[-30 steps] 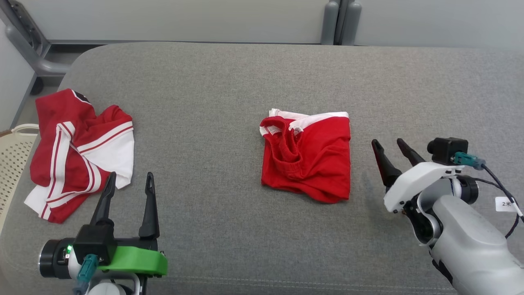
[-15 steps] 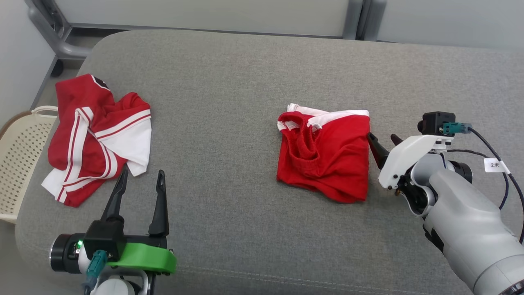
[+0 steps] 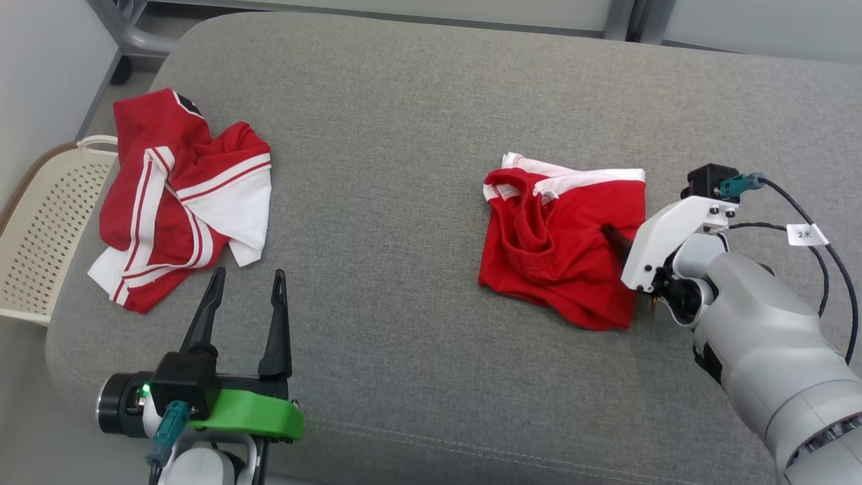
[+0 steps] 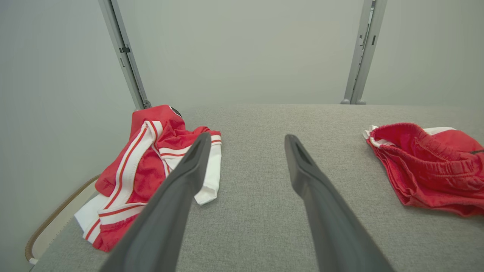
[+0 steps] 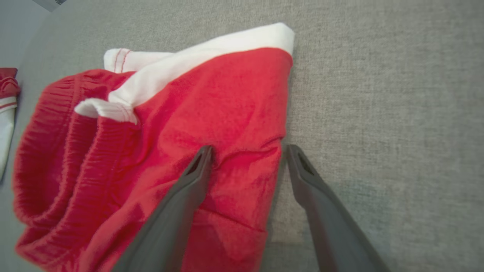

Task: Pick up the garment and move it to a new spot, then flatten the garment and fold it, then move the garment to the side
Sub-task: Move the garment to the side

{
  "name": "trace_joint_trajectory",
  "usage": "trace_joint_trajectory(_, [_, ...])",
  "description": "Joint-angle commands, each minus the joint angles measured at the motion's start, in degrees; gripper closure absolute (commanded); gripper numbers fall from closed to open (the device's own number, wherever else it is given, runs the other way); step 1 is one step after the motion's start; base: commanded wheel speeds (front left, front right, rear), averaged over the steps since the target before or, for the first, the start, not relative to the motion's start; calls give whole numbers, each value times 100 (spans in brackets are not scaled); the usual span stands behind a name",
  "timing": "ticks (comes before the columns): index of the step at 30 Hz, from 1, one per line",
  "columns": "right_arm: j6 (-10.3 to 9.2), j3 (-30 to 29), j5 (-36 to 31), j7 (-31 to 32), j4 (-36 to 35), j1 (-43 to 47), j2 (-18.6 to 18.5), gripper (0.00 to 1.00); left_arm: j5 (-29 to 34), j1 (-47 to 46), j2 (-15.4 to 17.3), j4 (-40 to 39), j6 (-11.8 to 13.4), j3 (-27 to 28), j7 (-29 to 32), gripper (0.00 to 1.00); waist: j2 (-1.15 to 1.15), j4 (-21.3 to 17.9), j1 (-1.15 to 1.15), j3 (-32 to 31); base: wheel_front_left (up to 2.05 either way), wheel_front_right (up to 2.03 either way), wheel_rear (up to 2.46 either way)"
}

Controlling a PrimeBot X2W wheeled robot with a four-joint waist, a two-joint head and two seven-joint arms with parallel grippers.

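Nearest me, the left gripper [image 3: 249, 271] is held well above the front of the grey woven fabric cushion [image 3: 404, 168]. Its long dark prongs are spread wide with nothing between them. I read it as parked there to stay clear of the work.

Right gripper [image 5: 250, 147] is the active one. It's spread too, not pinching anything yet. It straddles the right-hand edge of the folded red shorts with white trim [image 3: 552, 269]: one finger [image 5: 177, 204] is down on the red cloth, the other [image 5: 321, 204] is over bare cushion just beside the hem. That stance looks set up to nip the stacked edge layers together, so the fold holds when lifted.

The shorts lie flat, right of the cushion's middle, with the elastic waistband bunched toward the left and the white trim along the far edge. They already look folded, so my guess is the step in hand is the shift to the side.

Well apart, at the cushion's left end, sits a crumpled red jersey with white stripes [image 3: 175, 202], partly over the edge. A cream perforated plastic basket [image 3: 40, 236] sits below it, off the cushion. Farthest back are grey metal posts [image 4: 361, 53] against a pale wall.
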Motion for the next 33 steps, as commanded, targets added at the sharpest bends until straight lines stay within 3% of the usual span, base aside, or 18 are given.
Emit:
trace_joint_trajectory(1, [0, -25, 66, 83, 49, -62, -19, 0, -31, -95, 4, 3, 25, 0, -12, 0, 0, 12, 0, 22, 0, 0, 0])
trace_joint_trajectory(11, [-1, -312, 570, 1297, 370, -227, 146, 2, -69, -172, 3, 64, 57, -80, -12, 0, 0, 21, 0, 55, 0, 0, 0])
trace_joint_trajectory(12, [-1, -334, 582, 1340, 380, -240, 135, 56, -69, -176, 3, 69, 58, -85, -12, 0, 0, 28, 0, 58, 0, 0, 0])
trace_joint_trajectory(13, [-1, -318, 553, 1311, 381, -268, 119, 100, -77, -184, 3, 77, 60, -89, -12, 0, 0, 37, 0, 64, 0, 0, 0])
trace_joint_trajectory(23, [-1, -85, 382, 991, 132, -443, -90, 100, -126, -163, 3, 67, 115, -42, -12, 0, 0, -17, 0, 97, 0, 0, 0])
trace_joint_trajectory(33, [-1, 258, 191, 899, -217, -764, -812, 100, -34, -253, 4, -169, 93, -12, -12, 0, 0, -312, 0, 274, 0, 0, 0])
